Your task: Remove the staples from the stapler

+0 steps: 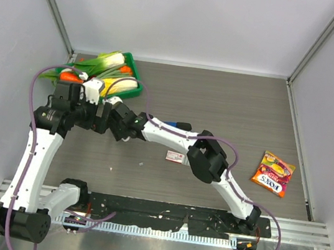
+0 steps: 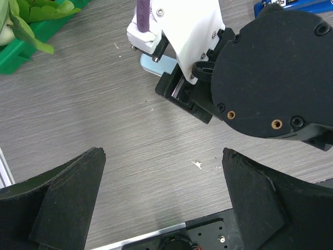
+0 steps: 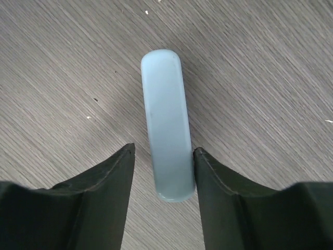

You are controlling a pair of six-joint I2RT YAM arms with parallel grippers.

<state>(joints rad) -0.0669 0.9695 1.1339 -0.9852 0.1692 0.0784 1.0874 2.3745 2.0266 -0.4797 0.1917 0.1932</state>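
Observation:
A slim dark-blue object lies on the table just behind my right forearm, which partly hides it. Its end shows at the top right of the left wrist view. My right gripper straddles the near end of a pale teal rounded stapler that lies flat on the wood. The right finger is against the stapler and the left finger stands a little apart from it. My left gripper is wide open over bare table with nothing between its fingers. It faces the right gripper's black and white body.
A green tray of toy vegetables stands at the back left, close to both wrists. A small white card lies mid-table and a colourful candy bag at the right. The black mounting rail runs along the near edge.

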